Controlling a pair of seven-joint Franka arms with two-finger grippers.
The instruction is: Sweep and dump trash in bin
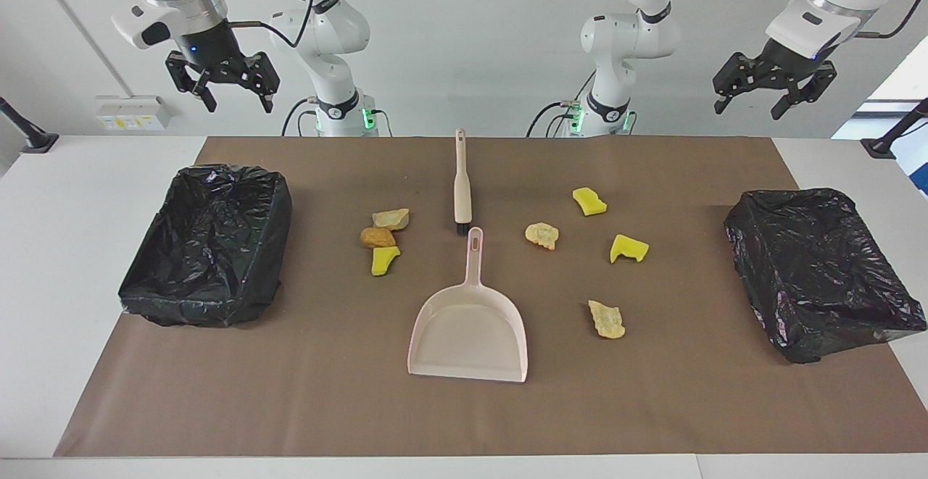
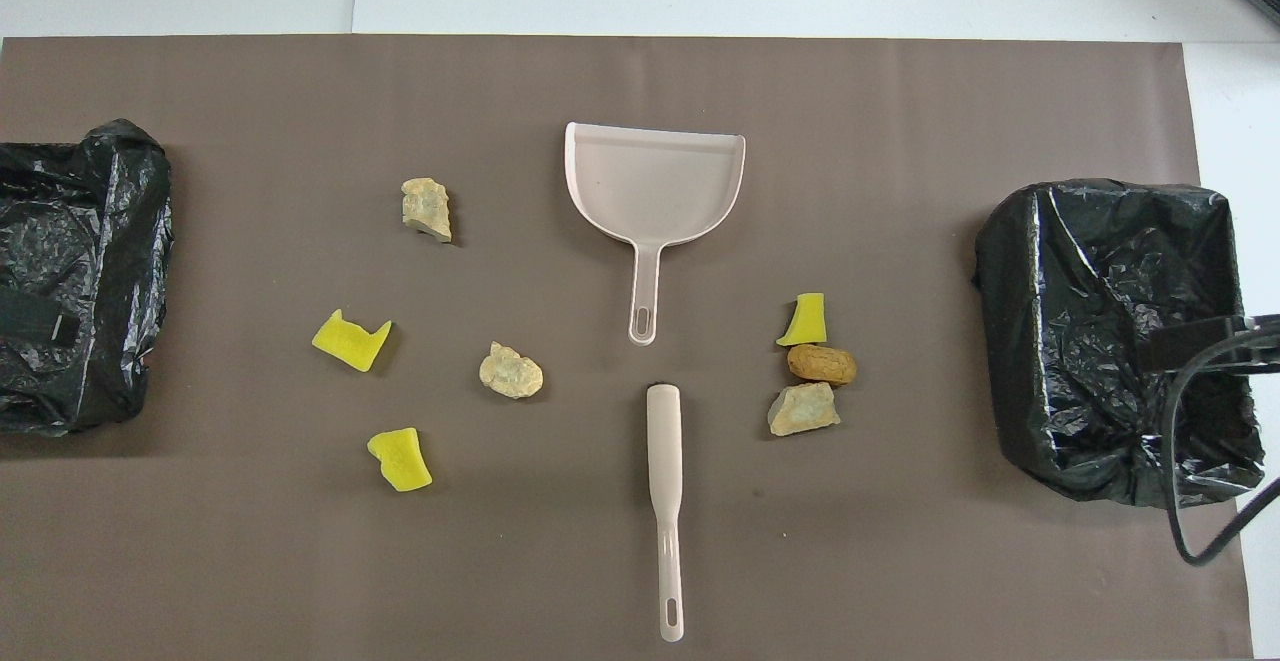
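You can see both arms waiting up high. The left pincer hangs over the left arm's bin, and its fingers are spread wide with nothing in them. The right pincer hangs over the right arm's bin, and it is spread wide and holds nothing too.

Look at the brown mat on the table. The pink dustpan lies flat in the middle, with its handle pointing toward the robots. The little brush lies just beside the tip of that handle, nearer to the robots, in one line with it. They do not touch.

The trash is seven small spongy bits, all on the mat. Three sit close together toward the right arm's end: a pale one, an orange-brown one and a bright yellow one. Four lie spread out toward the left arm's end: two bright yellow and two pale.

Each bin has a black bag in it and sits at one end of the mat
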